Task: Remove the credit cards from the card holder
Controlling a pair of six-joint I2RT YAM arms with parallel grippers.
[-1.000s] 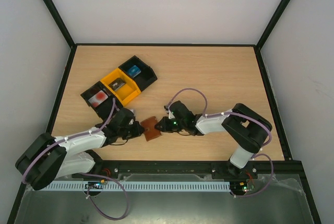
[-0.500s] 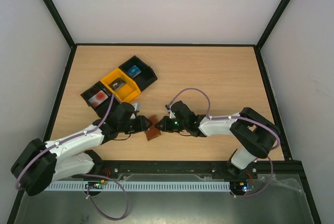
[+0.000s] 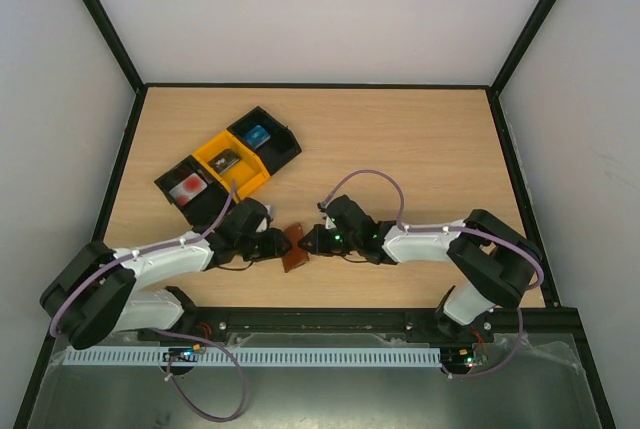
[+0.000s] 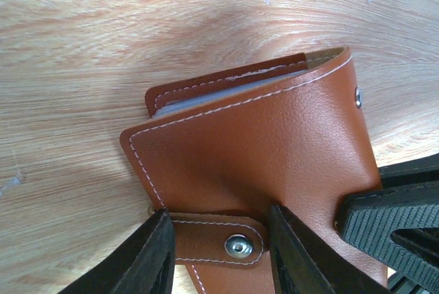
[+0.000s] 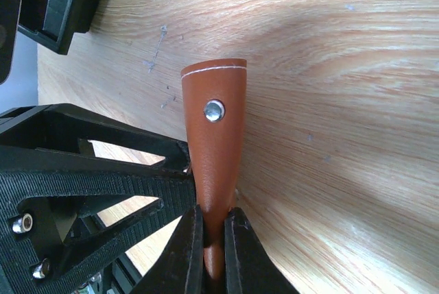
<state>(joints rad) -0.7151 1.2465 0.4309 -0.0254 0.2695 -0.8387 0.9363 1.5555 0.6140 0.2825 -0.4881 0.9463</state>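
Card holder (image 4: 260, 143), folded shut, pinched at one edge by right gripper (image 5: 212, 224); snap strap (image 4: 218, 240) between parted jaws of left gripper (image 4: 218, 247); credit cards (image 3: 188, 187) in trays (image 3: 290, 147) beyond left gripper; risk: a tug on the strap slips the leather from the thin pinch.

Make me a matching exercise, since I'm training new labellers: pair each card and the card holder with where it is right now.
Things:
1. blue card
2. dark grey card
3. red-blotched white card
4. card holder

Places:
A. yellow tray
B. pinched by the right gripper
C. left black tray
D. right black tray

Pairs: 1-D, 2-A, 3-C, 4-B
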